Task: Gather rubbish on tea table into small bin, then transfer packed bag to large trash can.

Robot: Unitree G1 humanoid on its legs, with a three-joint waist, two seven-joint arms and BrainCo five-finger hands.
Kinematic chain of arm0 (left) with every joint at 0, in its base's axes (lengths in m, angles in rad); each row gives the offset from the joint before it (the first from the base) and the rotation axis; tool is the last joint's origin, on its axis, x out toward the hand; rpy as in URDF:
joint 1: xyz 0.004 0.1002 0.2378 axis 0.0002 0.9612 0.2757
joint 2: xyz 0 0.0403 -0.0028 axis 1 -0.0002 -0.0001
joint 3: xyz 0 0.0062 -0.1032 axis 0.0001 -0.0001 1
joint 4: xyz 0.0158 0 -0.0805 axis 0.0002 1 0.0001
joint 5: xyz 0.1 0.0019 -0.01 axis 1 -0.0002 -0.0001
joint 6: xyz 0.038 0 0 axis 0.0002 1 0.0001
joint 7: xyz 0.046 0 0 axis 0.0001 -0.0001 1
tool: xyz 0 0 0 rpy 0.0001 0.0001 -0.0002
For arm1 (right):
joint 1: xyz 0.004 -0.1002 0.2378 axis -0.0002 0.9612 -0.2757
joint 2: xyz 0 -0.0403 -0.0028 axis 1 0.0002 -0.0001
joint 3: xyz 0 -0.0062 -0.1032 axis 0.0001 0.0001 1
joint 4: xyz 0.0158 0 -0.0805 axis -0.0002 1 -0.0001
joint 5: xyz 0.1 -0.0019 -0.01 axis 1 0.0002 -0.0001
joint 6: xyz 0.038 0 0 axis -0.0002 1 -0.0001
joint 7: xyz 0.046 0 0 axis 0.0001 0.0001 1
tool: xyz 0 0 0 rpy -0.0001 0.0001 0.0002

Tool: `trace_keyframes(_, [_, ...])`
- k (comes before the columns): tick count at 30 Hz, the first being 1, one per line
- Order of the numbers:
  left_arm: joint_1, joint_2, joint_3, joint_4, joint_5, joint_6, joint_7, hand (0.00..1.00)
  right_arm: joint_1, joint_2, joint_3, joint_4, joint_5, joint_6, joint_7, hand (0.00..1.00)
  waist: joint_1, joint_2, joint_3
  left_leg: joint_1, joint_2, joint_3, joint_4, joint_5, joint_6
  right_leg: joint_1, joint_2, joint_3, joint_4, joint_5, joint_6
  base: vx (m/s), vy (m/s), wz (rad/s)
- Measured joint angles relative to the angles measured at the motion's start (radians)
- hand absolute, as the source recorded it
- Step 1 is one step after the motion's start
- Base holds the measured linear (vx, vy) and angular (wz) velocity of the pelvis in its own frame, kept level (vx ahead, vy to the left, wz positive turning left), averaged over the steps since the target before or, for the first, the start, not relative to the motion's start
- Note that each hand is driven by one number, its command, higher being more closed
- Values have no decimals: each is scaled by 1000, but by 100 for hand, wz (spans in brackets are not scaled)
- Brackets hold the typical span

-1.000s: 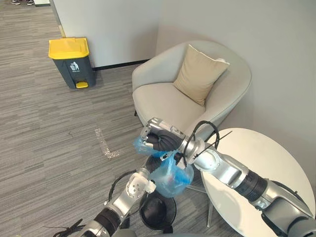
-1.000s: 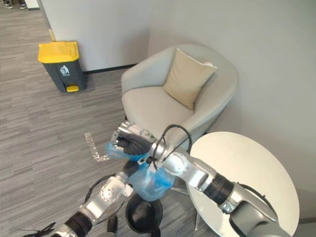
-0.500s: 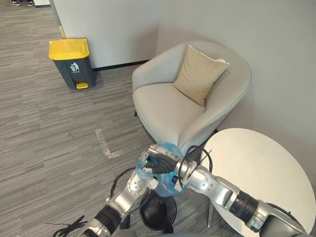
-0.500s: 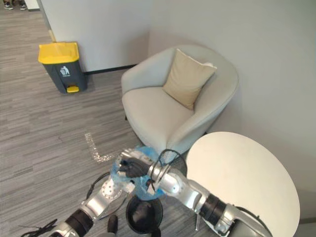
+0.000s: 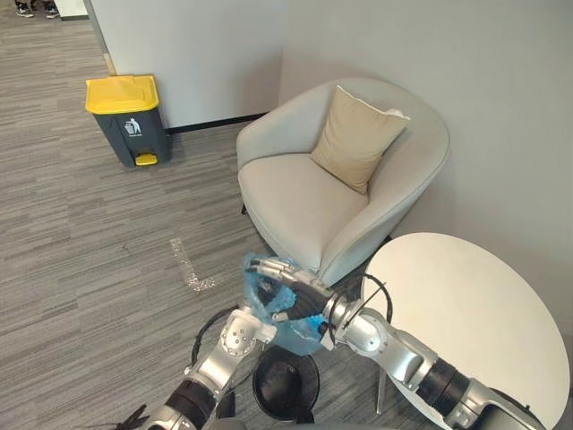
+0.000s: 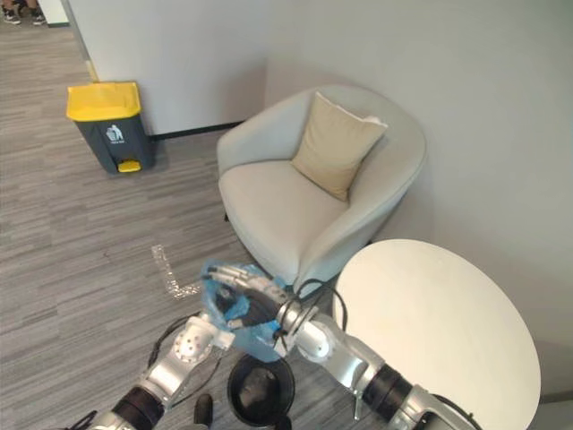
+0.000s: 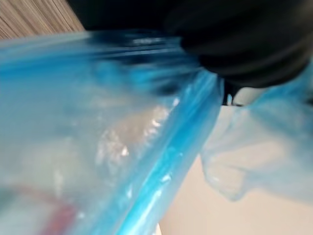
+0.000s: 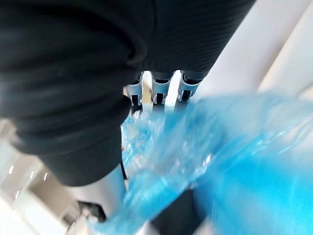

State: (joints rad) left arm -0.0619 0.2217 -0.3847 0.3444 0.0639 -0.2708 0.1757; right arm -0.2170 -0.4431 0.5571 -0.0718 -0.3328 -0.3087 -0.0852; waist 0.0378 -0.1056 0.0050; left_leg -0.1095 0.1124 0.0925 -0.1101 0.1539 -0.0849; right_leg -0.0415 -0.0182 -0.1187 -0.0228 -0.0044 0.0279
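The right hand (image 5: 297,300) is letting go of the bunched top of the blue rubbish bag (image 5: 260,288), which hangs just above the small black bin (image 5: 285,387). The left hand (image 5: 258,330) grips the bag. The yellow-lidded trash can (image 5: 127,107) stands far left, well apart, with a white pictogram (image 5: 132,126) but no readable writing.

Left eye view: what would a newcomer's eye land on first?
The bright blue bag, bunched in the left hand just above the small black bin on the floor, with the right hand opening to let it go. Next comes the yellow-lidded trash can by the far wall, then the pale armchair with its tan cushion beyond the round white table.
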Motion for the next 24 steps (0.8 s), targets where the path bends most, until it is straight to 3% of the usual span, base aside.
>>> trace_keyframes(6, [66,1,66,-4,-8,0,1,100,99,10,-159,-121,-23,-4,-89,0,-2,0,0,0,0,2,0,0,0,-1,0,1,0,0,0,0,0,0])
trace_keyframes(12, [143,-3,131,-4,-10,0,17,100,274,144,-277,-130,-19,-2,-127,0,-16,6,3,0,0,7,0,-1,-1,-10,-1,7,0,-3,3,0,0,-2])
trace_keyframes(15, [180,-3,172,13,-29,0,16,100,331,212,-321,-47,10,1,-121,0,-30,12,4,3,-2,7,0,-2,-2,-7,-2,6,0,-3,3,0,0,0])
trace_keyframes(17, [197,-13,206,63,-32,0,15,100,359,262,-362,106,81,9,-99,0,-35,24,2,10,-4,7,0,-6,-6,1,-4,6,0,-10,14,0,0,0])
trace_keyframes(24, [214,-56,299,241,-75,6,3,100,368,301,-399,469,226,44,-26,0,-34,65,6,26,-13,5,0,-21,-8,19,-14,0,-1,-18,21,0,0,0])
